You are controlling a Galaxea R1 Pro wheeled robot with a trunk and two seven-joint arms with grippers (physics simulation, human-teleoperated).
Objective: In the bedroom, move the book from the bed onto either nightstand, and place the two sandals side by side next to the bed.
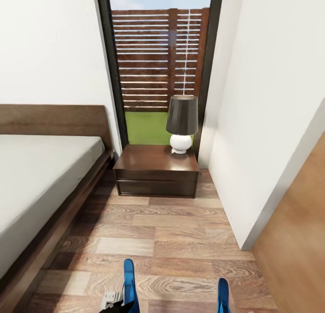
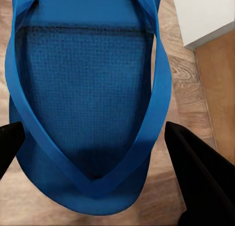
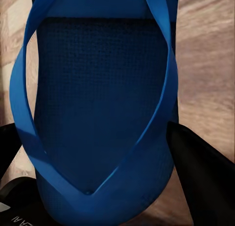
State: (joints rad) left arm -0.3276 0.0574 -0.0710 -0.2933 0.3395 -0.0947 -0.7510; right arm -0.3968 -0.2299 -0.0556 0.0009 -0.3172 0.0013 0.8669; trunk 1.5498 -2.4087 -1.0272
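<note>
Counting two sandals (image 1: pixel 130 281) (image 1: pixel 223 295), one nightstand (image 1: pixel 155 168)

Bedroom: white walls, wood-plank floor (image 1: pixel 180 240), tall dark-framed window (image 1: pixel 160 69).
Bed (image 1: pixel 40 186): low, pale grey mattress, dark brown frame and headboard, along left side.
Nightstand (image 1: pixel 156 170): glossy reddish-brown, beside bed head, below window.
Left sandal (image 1: pixel 130 281), right sandal (image 1: pixel 223 295): bright blue, thin straps, standing on edge at near edge of head view, apart from each other.
</note>
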